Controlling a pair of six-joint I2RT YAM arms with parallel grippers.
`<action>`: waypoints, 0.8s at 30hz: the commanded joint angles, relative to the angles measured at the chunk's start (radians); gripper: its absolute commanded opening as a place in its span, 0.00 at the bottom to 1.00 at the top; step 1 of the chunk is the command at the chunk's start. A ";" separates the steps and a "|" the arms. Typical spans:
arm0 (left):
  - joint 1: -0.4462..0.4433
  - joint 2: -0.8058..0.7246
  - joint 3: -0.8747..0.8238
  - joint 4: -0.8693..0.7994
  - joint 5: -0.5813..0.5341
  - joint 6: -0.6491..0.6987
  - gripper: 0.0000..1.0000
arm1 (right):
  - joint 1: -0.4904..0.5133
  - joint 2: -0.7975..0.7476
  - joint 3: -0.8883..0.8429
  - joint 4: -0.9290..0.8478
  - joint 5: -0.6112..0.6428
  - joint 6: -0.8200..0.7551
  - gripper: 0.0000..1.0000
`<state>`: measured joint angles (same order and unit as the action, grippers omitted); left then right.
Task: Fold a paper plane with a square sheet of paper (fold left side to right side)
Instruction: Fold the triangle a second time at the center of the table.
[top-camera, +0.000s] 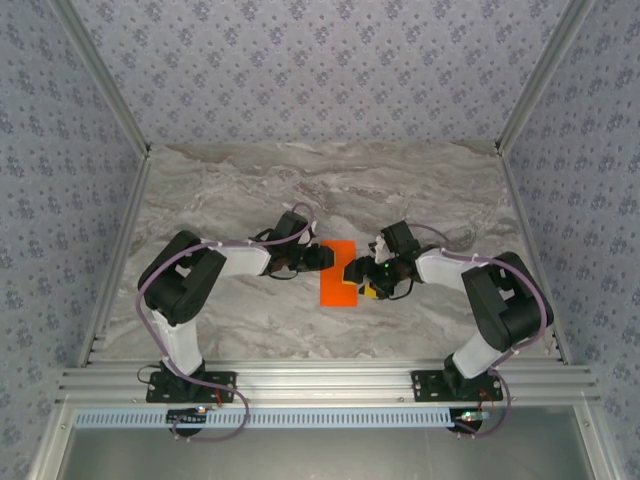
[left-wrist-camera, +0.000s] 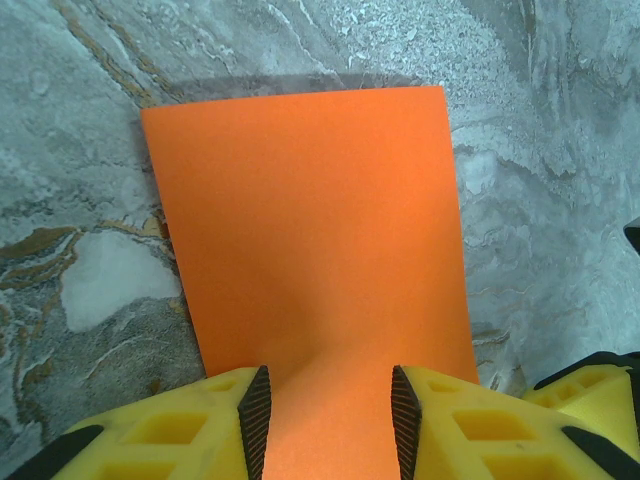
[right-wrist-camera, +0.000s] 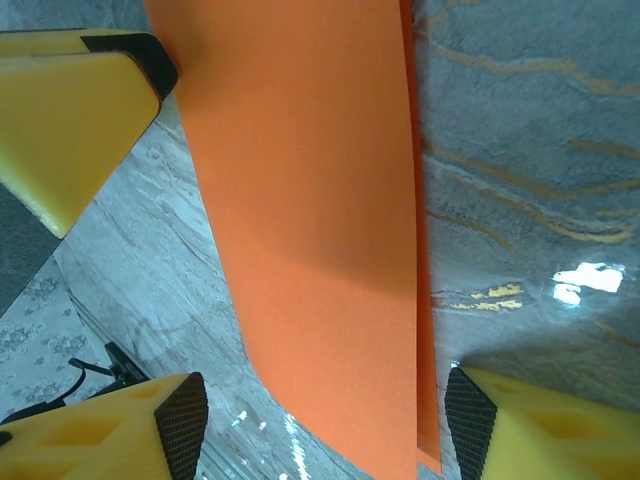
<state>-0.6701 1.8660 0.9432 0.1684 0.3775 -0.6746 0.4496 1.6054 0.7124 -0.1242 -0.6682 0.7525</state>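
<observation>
While both arms reached inward over the grey marble table (top-camera: 250, 190), the orange sheet of paper (top-camera: 338, 273) lay near its centre, betw. the two grippers. Left arm (top-camera: 190, 280) came in from the left, right arm (top-camera: 500, 300) from the right. Paper: bright orange, plain, matte. From above it was a narrow rectangle, long side running near-to-far, not a full square. The right wrist view showed two layers, w/ a thin strip of the lower one peeking out along one long edge. Left gripper (top-camera: 322, 257) sat at the sheet's left edge toward the far end, jaws part open, paper bowing up in the gap betw. its black pads (left-wrist-camera: 255, 420), no pinch. Right gripper (top-camera: 358, 272) was at the right edge, jaws wide apart, straddling the sheet w/o clamping it.
</observation>
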 joint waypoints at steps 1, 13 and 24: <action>-0.009 -0.010 -0.024 -0.038 -0.016 0.007 0.39 | 0.031 0.045 0.037 0.109 -0.056 -0.007 0.67; -0.007 -0.032 -0.030 -0.039 -0.017 0.013 0.40 | 0.022 0.047 0.059 0.095 -0.059 -0.016 0.63; 0.028 -0.302 -0.162 0.043 -0.063 0.047 0.59 | -0.030 0.086 0.114 0.074 -0.106 -0.027 0.57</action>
<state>-0.6525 1.6756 0.8154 0.1787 0.3489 -0.6632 0.4335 1.6638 0.7837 -0.0303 -0.7372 0.7437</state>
